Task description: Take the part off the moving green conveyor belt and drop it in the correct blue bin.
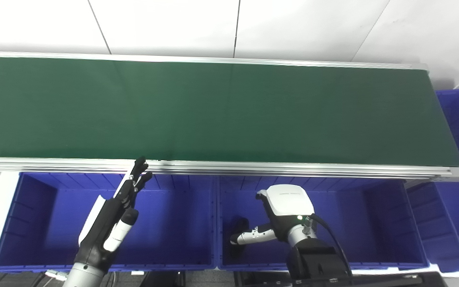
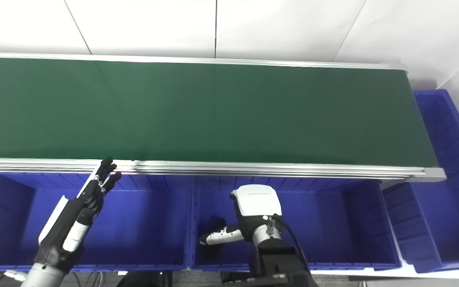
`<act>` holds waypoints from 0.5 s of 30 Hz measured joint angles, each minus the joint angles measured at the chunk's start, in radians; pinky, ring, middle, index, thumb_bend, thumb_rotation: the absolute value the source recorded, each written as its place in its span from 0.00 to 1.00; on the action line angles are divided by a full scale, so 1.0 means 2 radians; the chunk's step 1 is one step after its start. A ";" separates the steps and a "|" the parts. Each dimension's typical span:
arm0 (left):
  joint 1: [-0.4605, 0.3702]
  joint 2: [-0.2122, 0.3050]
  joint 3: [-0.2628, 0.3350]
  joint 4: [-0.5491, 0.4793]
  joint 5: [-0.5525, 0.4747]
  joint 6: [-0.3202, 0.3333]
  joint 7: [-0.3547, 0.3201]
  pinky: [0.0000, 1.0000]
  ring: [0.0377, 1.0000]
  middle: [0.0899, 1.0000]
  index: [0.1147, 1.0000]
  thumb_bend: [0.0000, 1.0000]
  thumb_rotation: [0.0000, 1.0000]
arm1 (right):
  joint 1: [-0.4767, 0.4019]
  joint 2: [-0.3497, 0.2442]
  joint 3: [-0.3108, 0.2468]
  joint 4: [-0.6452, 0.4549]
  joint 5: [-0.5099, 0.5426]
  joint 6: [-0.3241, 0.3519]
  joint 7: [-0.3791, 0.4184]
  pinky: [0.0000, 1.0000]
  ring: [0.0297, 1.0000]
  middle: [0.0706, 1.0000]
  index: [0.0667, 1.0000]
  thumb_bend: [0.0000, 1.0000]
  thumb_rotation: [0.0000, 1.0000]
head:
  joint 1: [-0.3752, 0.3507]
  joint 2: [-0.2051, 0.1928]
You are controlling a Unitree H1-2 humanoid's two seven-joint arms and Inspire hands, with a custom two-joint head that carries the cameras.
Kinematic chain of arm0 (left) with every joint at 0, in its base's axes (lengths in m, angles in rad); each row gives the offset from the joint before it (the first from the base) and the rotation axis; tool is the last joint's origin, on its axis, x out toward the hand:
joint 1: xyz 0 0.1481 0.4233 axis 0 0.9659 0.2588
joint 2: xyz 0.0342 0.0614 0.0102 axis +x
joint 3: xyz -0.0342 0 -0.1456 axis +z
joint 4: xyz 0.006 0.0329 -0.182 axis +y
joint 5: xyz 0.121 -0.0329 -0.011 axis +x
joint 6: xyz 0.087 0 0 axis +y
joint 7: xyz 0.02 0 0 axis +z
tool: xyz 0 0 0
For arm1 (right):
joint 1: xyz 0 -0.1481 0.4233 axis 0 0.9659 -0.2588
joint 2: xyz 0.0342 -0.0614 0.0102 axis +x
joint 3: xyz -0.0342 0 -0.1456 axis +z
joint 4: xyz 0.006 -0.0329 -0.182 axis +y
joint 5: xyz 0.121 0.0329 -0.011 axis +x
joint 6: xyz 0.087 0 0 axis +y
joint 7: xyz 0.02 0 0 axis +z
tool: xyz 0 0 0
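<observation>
Left hand (image 1: 112, 215) is reaching up at 7 o'clock in the left eye view, fingers straight and spread wide, holding nothing, tips near the conveyor belt (image 1: 213, 107) rail, over the left blue bin (image 1: 30, 223). No part is showing on the belt.

Right hand (image 2: 253, 211) is hanging at 6 o'clock in the right eye view, over the middle blue bin (image 2: 333, 223); whether its fingers are closed, I cannot tell.

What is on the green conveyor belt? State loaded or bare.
Bare: the green conveyor belt shows unbroken green from end to end, with no part on it.
</observation>
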 measured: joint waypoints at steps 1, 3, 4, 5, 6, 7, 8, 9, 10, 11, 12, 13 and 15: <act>0.000 -0.001 0.000 0.001 0.000 -0.001 0.000 1.00 0.95 1.00 1.00 0.85 0.93 | 0.002 0.000 -0.001 -0.001 0.011 0.000 -0.001 0.70 0.76 0.79 0.80 0.98 0.80 | 0.007 -0.005; 0.000 -0.007 -0.001 0.007 0.000 -0.007 0.001 0.99 0.95 1.00 1.00 0.85 0.93 | 0.010 0.000 -0.005 -0.007 0.053 0.000 -0.012 0.64 0.73 0.77 0.79 0.93 0.87 | 0.017 -0.010; 0.000 -0.011 -0.002 0.013 0.000 -0.012 0.001 1.00 0.95 1.00 1.00 0.85 0.92 | 0.019 0.001 -0.009 -0.020 0.094 0.000 -0.024 0.60 0.71 0.76 0.78 0.85 0.95 | 0.017 -0.010; 0.000 -0.013 -0.003 0.016 0.000 -0.013 0.001 1.00 0.96 1.00 1.00 0.85 0.92 | 0.029 0.001 -0.010 -0.035 0.126 0.000 -0.035 0.59 0.70 0.76 0.78 0.84 0.96 | 0.017 -0.010; 0.001 -0.013 -0.004 0.018 0.000 -0.014 0.001 1.00 0.96 1.00 1.00 0.85 0.92 | 0.039 0.004 -0.013 -0.049 0.161 0.000 -0.046 0.58 0.70 0.76 0.78 0.81 0.98 | 0.026 -0.014; 0.001 -0.013 -0.004 0.020 0.000 -0.015 0.001 1.00 0.96 1.00 1.00 0.85 0.92 | 0.048 0.008 -0.017 -0.059 0.192 0.000 -0.056 0.57 0.70 0.76 0.78 0.81 0.99 | 0.034 -0.021; 0.000 -0.013 -0.004 0.024 0.000 -0.015 0.001 1.00 0.96 1.00 1.00 0.86 0.92 | 0.058 0.013 -0.021 -0.069 0.225 0.000 -0.065 0.59 0.72 0.78 0.79 0.81 1.00 | 0.035 -0.021; 0.000 -0.013 -0.004 0.030 0.000 -0.015 0.001 1.00 0.96 1.00 1.00 0.87 0.92 | 0.067 0.019 -0.026 -0.074 0.263 0.000 -0.073 0.63 0.74 0.79 0.80 0.83 1.00 | 0.038 -0.025; 0.000 -0.013 -0.004 0.037 0.000 -0.015 0.001 1.00 0.96 1.00 1.00 0.87 0.92 | 0.074 0.023 -0.030 -0.075 0.293 0.000 -0.078 0.73 0.80 0.83 0.85 0.85 1.00 | 0.042 -0.031; 0.000 -0.013 -0.005 0.045 0.000 -0.015 0.001 1.00 0.96 1.00 1.00 0.87 0.92 | 0.081 0.024 -0.039 -0.072 0.337 0.000 -0.084 0.74 0.80 0.83 0.86 0.85 1.00 | 0.042 -0.031; 0.000 -0.013 -0.004 0.052 0.000 -0.015 0.001 1.00 0.96 1.00 1.00 0.87 0.91 | 0.089 0.024 -0.044 -0.070 0.373 0.000 -0.090 0.81 0.85 0.86 0.89 0.88 1.00 | 0.048 -0.041; 0.000 -0.013 -0.004 0.058 0.000 -0.015 0.001 1.00 0.95 1.00 1.00 0.86 0.91 | 0.099 0.025 -0.048 -0.065 0.411 -0.002 -0.100 0.85 0.86 0.87 0.90 0.89 1.00 | 0.050 -0.048; 0.000 -0.013 -0.004 0.070 0.000 -0.015 0.001 1.00 0.95 1.00 1.00 0.86 0.91 | 0.119 0.025 -0.052 -0.043 0.486 -0.020 -0.130 0.87 0.88 0.89 0.92 0.92 1.00 | 0.052 -0.052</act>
